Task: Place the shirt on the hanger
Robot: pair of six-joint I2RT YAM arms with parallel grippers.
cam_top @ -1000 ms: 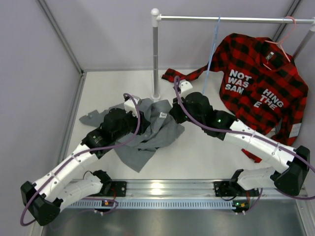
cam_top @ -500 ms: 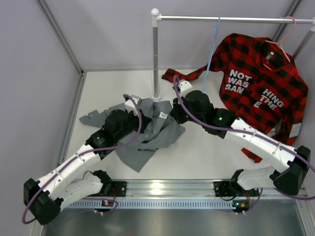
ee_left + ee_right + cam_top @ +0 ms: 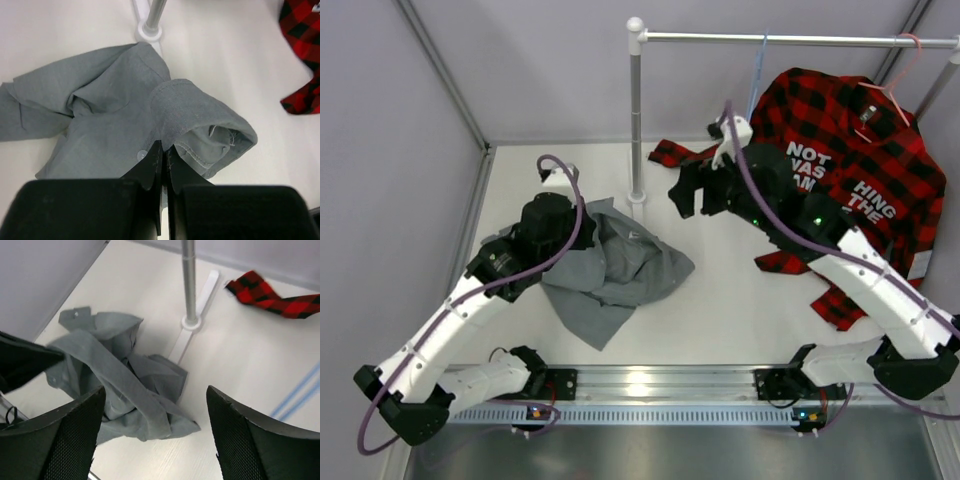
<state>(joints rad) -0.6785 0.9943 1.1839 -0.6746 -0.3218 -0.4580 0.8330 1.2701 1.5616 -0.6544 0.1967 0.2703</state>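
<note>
The grey-green shirt point(image 3: 620, 268) lies crumpled on the white table, left of the middle. My left gripper point(image 3: 582, 222) is at its upper left edge. In the left wrist view that gripper point(image 3: 165, 148) is shut on a fold of the shirt point(image 3: 110, 107) beside a rolled hem and a button. My right gripper point(image 3: 692, 195) hangs above the table, right of the shirt. It point(image 3: 156, 390) stands open and empty, high over the shirt point(image 3: 125, 385). The light-blue hanger point(image 3: 757, 70) hangs from the rail behind it, partly hidden by the right arm.
The rail point(image 3: 790, 39) rests on a post point(image 3: 636, 110) whose base stands just behind the shirt. A red-and-black plaid shirt point(image 3: 850, 170) on a pink hanger point(image 3: 905, 60) hangs at the right, one sleeve point(image 3: 270, 297) trailing on the table. Walls close the left and back.
My right gripper has let go of the shirt, opened wide and lifted away to the back right. The left gripper has shut on the shirt and drawn back to the left.
</note>
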